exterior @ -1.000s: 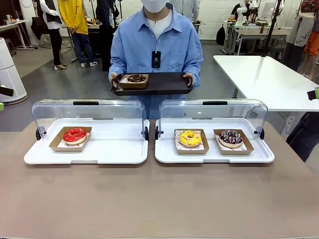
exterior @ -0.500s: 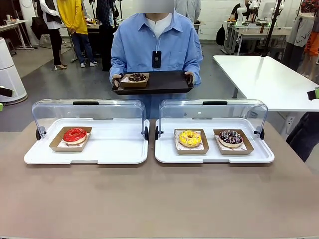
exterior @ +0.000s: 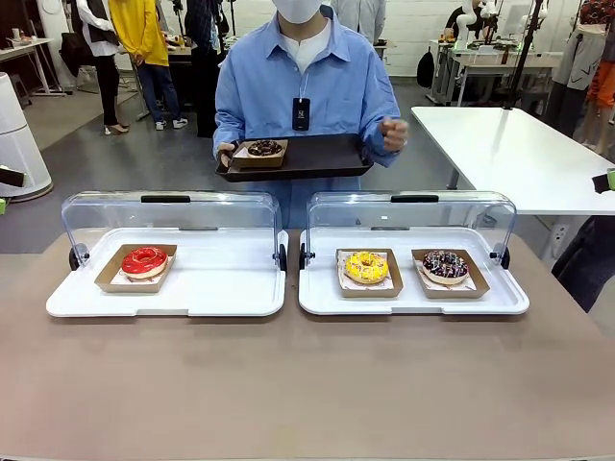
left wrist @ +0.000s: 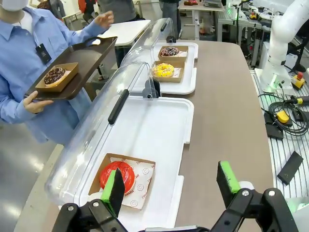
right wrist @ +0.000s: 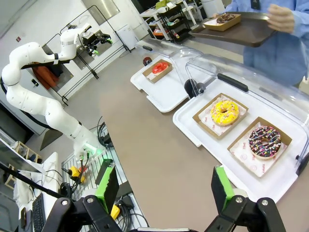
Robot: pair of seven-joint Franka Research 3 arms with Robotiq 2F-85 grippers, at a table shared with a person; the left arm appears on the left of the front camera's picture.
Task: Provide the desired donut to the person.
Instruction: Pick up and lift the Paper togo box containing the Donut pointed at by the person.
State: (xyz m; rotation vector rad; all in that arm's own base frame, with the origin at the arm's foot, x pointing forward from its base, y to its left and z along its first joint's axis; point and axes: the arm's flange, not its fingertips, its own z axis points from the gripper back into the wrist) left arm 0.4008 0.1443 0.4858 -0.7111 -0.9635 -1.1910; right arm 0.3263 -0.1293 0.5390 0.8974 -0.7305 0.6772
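1. Left jaws first, off the left wrist cam: spread wide, nothing between the green pads (left wrist: 227,176). They look down at the left white case (left wrist: 159,140). The red donut (left wrist: 117,175) sits there in a brown paper tray, at the end nearest the jaws, with the clear lid tipped back. Farther along the surface (left wrist: 227,96), the right white case (left wrist: 189,82) holds the yellow donut (left wrist: 163,70) and the sprinkled chocolate donut (left wrist: 169,50) side by side.
2. Right wrist cam: right jaws are just as wide and empty. They hang over the brown surface, apart from the right white case. The yellow donut lies nearer the middle of the surface and the sprinkled chocolate donut nearer the outer end, each in its own paper tray. The red donut is well off in the other case.
3. Front view: the person (exterior: 303,86) stands at the far side with a black tray (exterior: 317,158). One hand (exterior: 225,154) grips one end, and a chocolate donut (exterior: 263,149) with light bits on top sits in a cardboard tray at that same end. The other hand (exterior: 392,133) is off the tray, raised in a loose fist beside it (can't tell which donut it's about).
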